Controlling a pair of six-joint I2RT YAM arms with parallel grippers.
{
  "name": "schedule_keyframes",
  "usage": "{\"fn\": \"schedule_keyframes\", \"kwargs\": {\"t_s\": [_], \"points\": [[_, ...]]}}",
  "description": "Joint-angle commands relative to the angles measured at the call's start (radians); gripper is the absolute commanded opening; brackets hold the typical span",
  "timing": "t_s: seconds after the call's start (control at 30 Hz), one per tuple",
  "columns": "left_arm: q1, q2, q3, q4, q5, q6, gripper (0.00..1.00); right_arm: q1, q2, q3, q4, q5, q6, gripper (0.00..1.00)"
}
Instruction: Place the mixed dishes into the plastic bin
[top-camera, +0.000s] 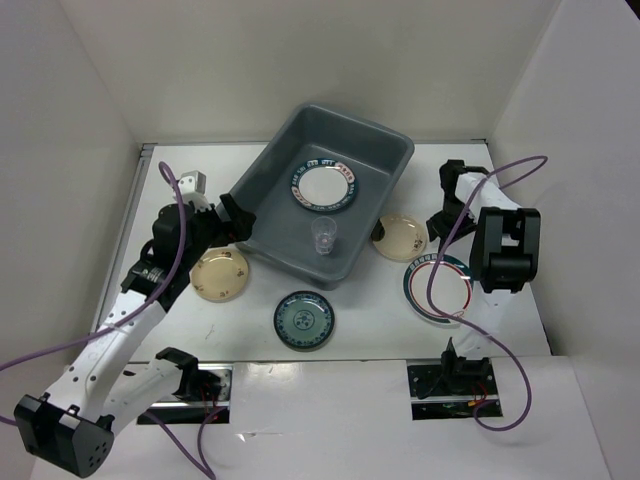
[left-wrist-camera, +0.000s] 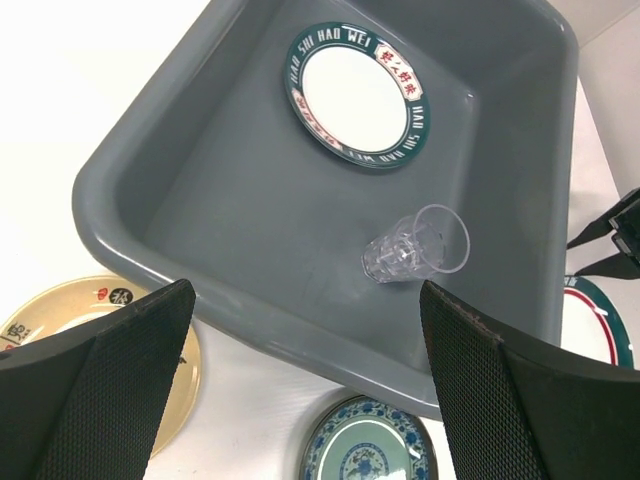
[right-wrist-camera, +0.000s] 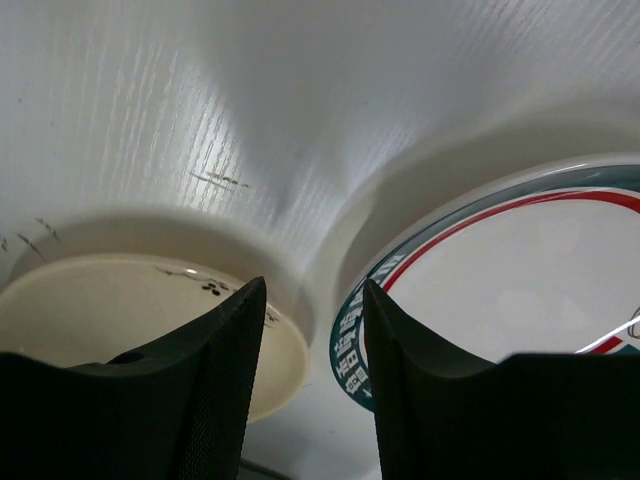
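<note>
**Left end effector (left-wrist-camera: 305, 300) spread wide over the bin, right one down among the plates**

Left end effector hangs released and empty at the near-left corner of the plastic bin (top-camera: 345, 118). Its ribbed black fingers (left-wrist-camera: 110, 370) frame the tub's smooth grey floor. Inside lies a white banded plate (left-wrist-camera: 355, 95), flat and glossy, lettering round its green rim. Nearer the front wall sits one tiny clear cup (left-wrist-camera: 415, 245), faceted and see-through, seemingly upright.

The right end effector (right-wrist-camera: 312, 290) is low over the counter (top-camera: 370, 330). There's a narrow gap between its fingers and nothing in it. It points between a beige plate (right-wrist-camera: 120, 310) and a second banded plate (right-wrist-camera: 520, 270), which sit just beside each other. My read is that it's lining up on one raised rim, since a shallow plate offers no other grip.

Still out on the counter are another beige plate (top-camera: 220, 276), just by the bin's left wall, and a dark teal patterned plate (top-camera: 304, 320) in front of the bin. So I'd say the job is well short of half done.
</note>
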Motion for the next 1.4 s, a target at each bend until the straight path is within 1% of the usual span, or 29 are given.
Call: {"fn": "schedule_keyframes", "kwargs": {"t_s": [0.0, 0.07, 0.1, 0.3, 0.4, 0.47, 0.53, 0.7, 0.9, 1.0, 1.1, 1.13, 1.23, 1.27, 1.33, 1.37], "points": [[0.005, -0.025, -0.010, 0.027, -0.029, 0.020, 1.00, -0.002, 0.029, 0.041, -0.018, 0.047, 0.075, 0.48], [0.005, -0.025, -0.010, 0.027, -0.043, 0.020, 1.00, -0.002, 0.056, 0.064, -0.030, 0.047, 0.095, 0.48], [0.005, -0.025, -0.010, 0.027, -0.052, 0.020, 1.00, -0.002, 0.056, 0.064, -0.047, 0.058, 0.095, 0.46], [0.005, -0.006, -0.010, 0.027, -0.061, 0.020, 1.00, -0.002, 0.092, 0.084, -0.088, 0.067, 0.107, 0.46], [0.005, 0.003, -0.010, 0.027, -0.062, 0.020, 1.00, -0.002, 0.093, 0.084, -0.099, 0.067, 0.107, 0.46], [0.005, 0.012, -0.010, 0.027, -0.062, 0.020, 1.00, -0.002, 0.093, 0.095, -0.108, 0.076, 0.107, 0.43], [0.005, 0.012, -0.010, 0.036, -0.062, 0.020, 1.00, -0.002, 0.060, 0.107, -0.090, 0.076, 0.116, 0.43], [0.005, 0.032, -0.010, 0.046, -0.062, 0.020, 1.00, -0.002, 0.071, 0.129, -0.123, 0.052, 0.116, 0.43], [0.005, 0.032, -0.010, 0.056, -0.062, 0.020, 1.00, -0.002, 0.080, 0.021, -0.105, 0.010, 0.125, 0.43], [0.005, 0.032, -0.010, 0.056, -0.062, 0.020, 1.00, -0.002, 0.080, -0.040, -0.105, -0.039, 0.136, 0.43], [0.005, 0.032, -0.010, 0.056, -0.062, 0.020, 1.00, -0.002, 0.080, -0.074, -0.096, -0.039, 0.136, 0.43], [0.005, 0.032, -0.010, 0.056, -0.062, 0.020, 1.00, -0.002, 0.080, -0.074, -0.096, -0.039, 0.145, 0.42], [0.005, 0.032, -0.010, 0.056, -0.071, 0.020, 1.00, -0.002, 0.080, -0.100, -0.096, -0.030, 0.145, 0.32], [0.005, 0.032, -0.010, 0.056, -0.071, 0.020, 1.00, -0.002, 0.080, -0.109, -0.096, -0.030, 0.145, 0.25], [0.005, 0.032, -0.010, 0.056, -0.071, 0.020, 1.00, -0.002, 0.080, -0.118, -0.096, -0.030, 0.145, 0.15], [0.005, 0.032, -0.010, 0.056, -0.071, 0.020, 1.00, -0.002, 0.080, -0.118, -0.096, -0.030, 0.145, 0.04]]}}
